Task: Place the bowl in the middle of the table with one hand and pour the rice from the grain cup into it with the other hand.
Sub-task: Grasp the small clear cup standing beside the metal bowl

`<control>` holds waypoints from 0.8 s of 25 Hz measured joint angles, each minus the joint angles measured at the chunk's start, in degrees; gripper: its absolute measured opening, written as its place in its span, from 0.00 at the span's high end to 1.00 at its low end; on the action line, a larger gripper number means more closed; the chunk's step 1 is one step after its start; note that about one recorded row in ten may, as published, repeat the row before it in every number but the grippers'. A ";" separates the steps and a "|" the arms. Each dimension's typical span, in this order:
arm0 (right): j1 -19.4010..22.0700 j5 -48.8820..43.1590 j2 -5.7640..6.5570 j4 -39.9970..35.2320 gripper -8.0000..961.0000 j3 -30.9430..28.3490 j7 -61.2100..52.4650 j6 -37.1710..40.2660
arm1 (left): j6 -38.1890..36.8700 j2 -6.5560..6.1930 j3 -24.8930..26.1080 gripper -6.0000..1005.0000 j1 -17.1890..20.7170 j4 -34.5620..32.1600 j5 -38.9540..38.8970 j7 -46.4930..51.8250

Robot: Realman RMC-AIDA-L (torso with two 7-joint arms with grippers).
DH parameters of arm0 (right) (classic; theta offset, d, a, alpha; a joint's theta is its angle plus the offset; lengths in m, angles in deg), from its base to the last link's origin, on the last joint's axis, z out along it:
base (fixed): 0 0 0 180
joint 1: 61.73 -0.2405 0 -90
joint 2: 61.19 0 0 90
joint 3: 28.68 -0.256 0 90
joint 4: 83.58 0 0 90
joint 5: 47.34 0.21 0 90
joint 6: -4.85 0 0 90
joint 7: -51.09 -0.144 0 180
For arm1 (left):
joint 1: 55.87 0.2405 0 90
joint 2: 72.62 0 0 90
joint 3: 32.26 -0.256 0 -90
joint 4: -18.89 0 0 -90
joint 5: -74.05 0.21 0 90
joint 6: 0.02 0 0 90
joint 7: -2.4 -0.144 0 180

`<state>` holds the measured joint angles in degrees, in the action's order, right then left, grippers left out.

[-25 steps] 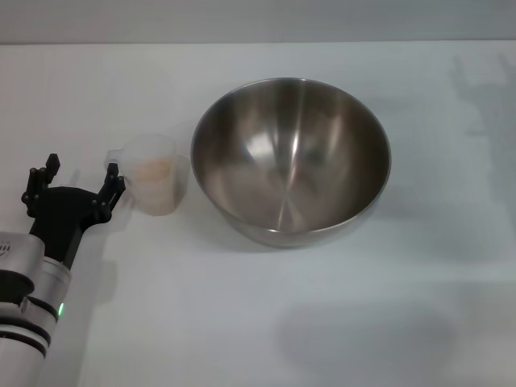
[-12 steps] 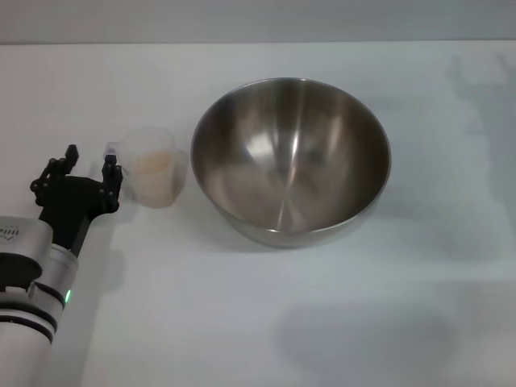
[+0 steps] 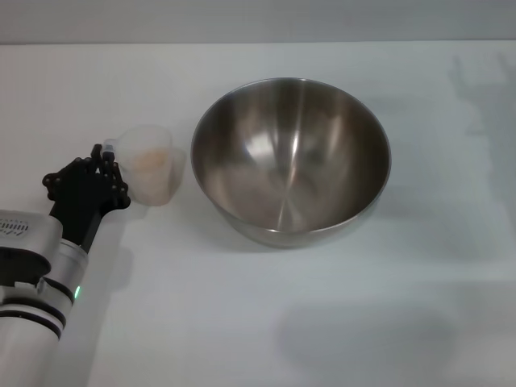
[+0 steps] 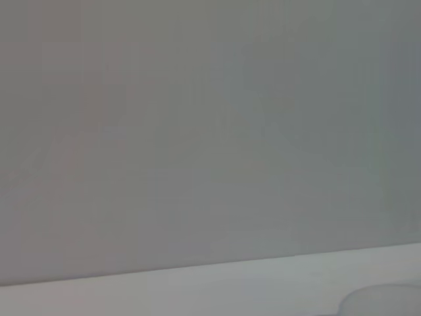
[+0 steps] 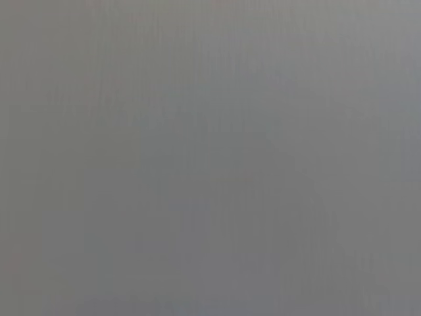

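Note:
The steel bowl stands upright on the white table, near its middle. The transparent grain cup stands just left of the bowl, with pale rice inside it. My left gripper sits at the cup's left side, its black fingers closed together on the cup's small handle. The left arm with its green light comes in from the lower left. The right gripper is out of view. The right wrist view shows only plain grey.
The bowl's rim is a short gap from the cup. The table's back edge meets a grey wall. A faint shadow lies on the table at the front right.
My left gripper moved forward and toward the cup, and its fingers went from spread open to closed on the cup's handle. The cup shifted slightly. The bowl stayed put.

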<state>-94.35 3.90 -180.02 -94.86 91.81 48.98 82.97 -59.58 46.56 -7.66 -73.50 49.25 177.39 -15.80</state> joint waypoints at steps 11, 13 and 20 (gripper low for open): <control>0.31 0.00 -0.06 0.04 0.19 0.08 0.00 0.06 | -0.95 0.00 -1.06 0.94 -0.76 -0.01 0.11 0.19; 0.33 0.00 -0.07 0.04 0.19 0.09 0.00 0.07 | -2.18 0.00 -1.06 0.95 -0.75 0.01 0.13 0.03; 0.32 0.00 -0.09 0.08 0.19 0.09 0.00 0.06 | -12.32 -0.01 -0.86 0.97 -2.49 -2.31 0.32 -2.74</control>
<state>-94.03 3.90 -180.11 -94.78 91.90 48.98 83.03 -71.91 46.55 -8.51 -75.99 46.94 177.71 -18.54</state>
